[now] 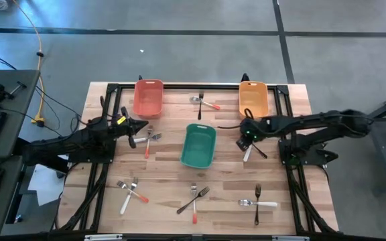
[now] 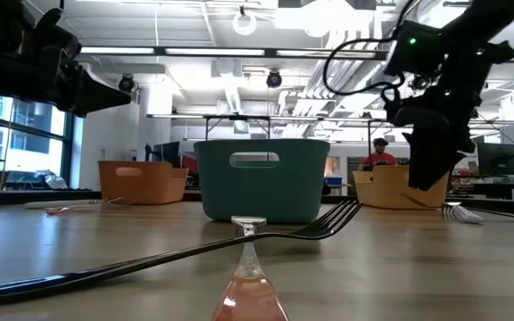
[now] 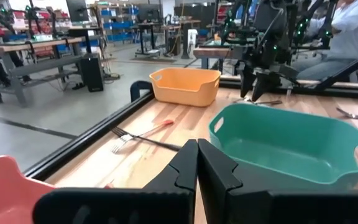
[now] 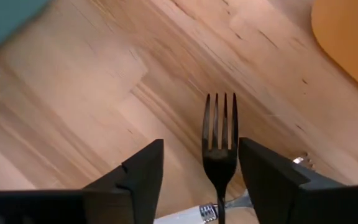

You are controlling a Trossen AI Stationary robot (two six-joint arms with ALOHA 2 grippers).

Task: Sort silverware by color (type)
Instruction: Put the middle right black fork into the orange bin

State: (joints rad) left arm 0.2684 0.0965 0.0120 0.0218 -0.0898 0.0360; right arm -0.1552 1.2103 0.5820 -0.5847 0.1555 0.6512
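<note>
My right gripper (image 1: pixel 246 138) hangs open, pointing down, between the teal bin (image 1: pixel 199 145) and the orange bin (image 1: pixel 253 99). In the right wrist view its fingers (image 4: pixel 143 171) stand on either side of a dark fork's head (image 4: pixel 220 142) that lies on the table across a white-handled piece (image 4: pixel 185 216); they do not touch it. My left gripper (image 3: pixel 197 163) is shut and holds nothing. It hovers level near the salmon bin (image 1: pixel 148 98). More forks lie in small crossed groups around the table (image 1: pixel 129 194) (image 1: pixel 194 199) (image 1: pixel 256 201) (image 1: pixel 204 102) (image 1: pixel 149 142).
A black frame rail (image 1: pixel 200 86) runs round the wooden table top. In the low view a dark fork (image 2: pixel 194 254) lies across a red-handled piece (image 2: pixel 250 267) close to the near edge. People sit at benches in the room beyond the table.
</note>
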